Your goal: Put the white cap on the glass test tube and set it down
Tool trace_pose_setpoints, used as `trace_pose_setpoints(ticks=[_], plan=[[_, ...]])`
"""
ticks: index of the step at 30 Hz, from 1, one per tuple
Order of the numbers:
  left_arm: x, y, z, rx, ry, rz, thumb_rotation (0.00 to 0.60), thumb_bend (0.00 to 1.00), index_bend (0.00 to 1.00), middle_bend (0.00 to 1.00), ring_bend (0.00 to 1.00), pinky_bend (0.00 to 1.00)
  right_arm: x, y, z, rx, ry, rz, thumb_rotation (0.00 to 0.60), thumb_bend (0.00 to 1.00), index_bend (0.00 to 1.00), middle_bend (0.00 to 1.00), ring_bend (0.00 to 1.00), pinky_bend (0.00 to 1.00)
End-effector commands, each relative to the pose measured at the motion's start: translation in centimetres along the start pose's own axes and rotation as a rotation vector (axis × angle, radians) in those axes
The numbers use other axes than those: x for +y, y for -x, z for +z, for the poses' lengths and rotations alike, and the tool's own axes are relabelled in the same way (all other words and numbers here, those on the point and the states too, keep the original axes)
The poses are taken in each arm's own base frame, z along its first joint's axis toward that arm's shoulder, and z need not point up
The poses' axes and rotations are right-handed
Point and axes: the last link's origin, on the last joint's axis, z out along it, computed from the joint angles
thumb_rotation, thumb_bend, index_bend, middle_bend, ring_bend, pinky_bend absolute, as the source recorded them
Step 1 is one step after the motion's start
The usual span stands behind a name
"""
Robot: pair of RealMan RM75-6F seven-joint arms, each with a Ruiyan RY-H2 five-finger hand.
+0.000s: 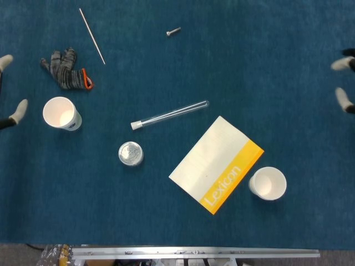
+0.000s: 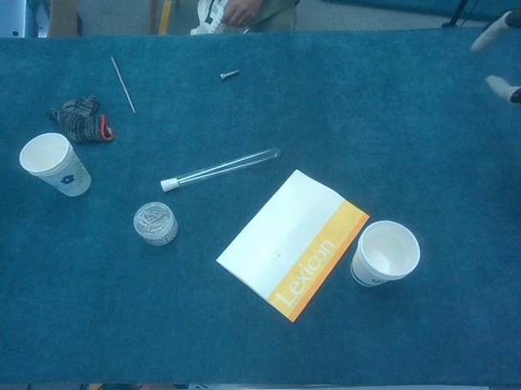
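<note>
Two paper cups (image 1: 62, 113) (image 1: 268, 183), a Lexicon booklet (image 1: 216, 164), a glove (image 1: 65, 70), a rod (image 1: 91, 35), a screw (image 1: 173, 32) and a round tin (image 1: 131, 153) are seen on the tabletop (image 1: 166, 221).

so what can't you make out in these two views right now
- Left hand: head view's left edge cuts it, only fingertips show; absent from chest view.
- Right hand: right edge cuts it in both views.
- Round clear lidded container: contents too small.
- Paper cup print: too small.
</note>
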Motion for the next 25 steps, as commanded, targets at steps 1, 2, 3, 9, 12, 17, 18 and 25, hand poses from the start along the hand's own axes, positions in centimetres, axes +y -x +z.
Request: trace_pose_setpoints(ticks=[1, 2, 3, 9, 12, 17, 18, 25], plan=[[-0.7, 0.4, -1.1, 0.015, -0.028, -0.005, 0.347, 0.29, 0.17, 0.06, 0.00, 0.00, 1.5, -0.5, -2.1, 0.012, 0.029, -0.004, 0.600, 0.35, 0.36, 0.24, 0.11, 0.16], [-1.0, 0.5, -1.5, 0.022, -0.039, -0.003, 0.343, 0.29, 0.17, 0.07, 0.00, 0.00, 1.8, -0.6, -2.8, 0.015, 0.040, -0.002, 0.600, 0.35, 0.36, 0.24, 0.11, 0.16], [-1.2, 0.6, -1.8, 0.025, -0.047, -0.001, 0.334, 0.29, 0.17, 0.07, 0.00, 0.00, 2.1, -0.8, -3.2, 0.020, 0.049, -0.001, 0.600, 0.35, 0.36, 0.24, 0.11, 0.16], [-2.1, 0.8, -3.9, 0.043, -0.078, 0.006, 0.318, 0.29, 0.17, 0.08, 0.00, 0.00, 3.4, -1.6, -5.9, 0.040, 0.099, -0.012, 0.600, 0.35, 0.38, 0.24, 0.11, 0.16], [-2.1, 0.8, -4.7, 0.053, -0.081, 0.008, 0.314, 0.29, 0.17, 0.08, 0.00, 0.00, 3.8, -2.0, -6.8, 0.050, 0.121, -0.020, 0.600, 0.35, 0.38, 0.24, 0.11, 0.16], [-2.0, 0.9, -5.3, 0.064, -0.081, 0.012, 0.307, 0.29, 0.17, 0.08, 0.00, 0.00, 4.5, -2.4, -7.4, 0.060, 0.148, -0.037, 0.600, 0.35, 0.38, 0.24, 0.11, 0.16], [-2.0, 0.9, -5.3, 0.064, -0.081, 0.010, 0.305, 0.29, 0.17, 0.08, 0.00, 0.00, 4.6, -2.5, -7.5, 0.062, 0.152, -0.041, 0.600, 0.35, 0.38, 0.24, 0.11, 0.16], [-2.0, 1.0, -5.2, 0.067, -0.085, 0.001, 0.304, 0.29, 0.17, 0.08, 0.00, 0.00, 4.9, -2.9, -7.8, 0.086, 0.176, -0.034, 0.600, 0.35, 0.38, 0.24, 0.11, 0.16]])
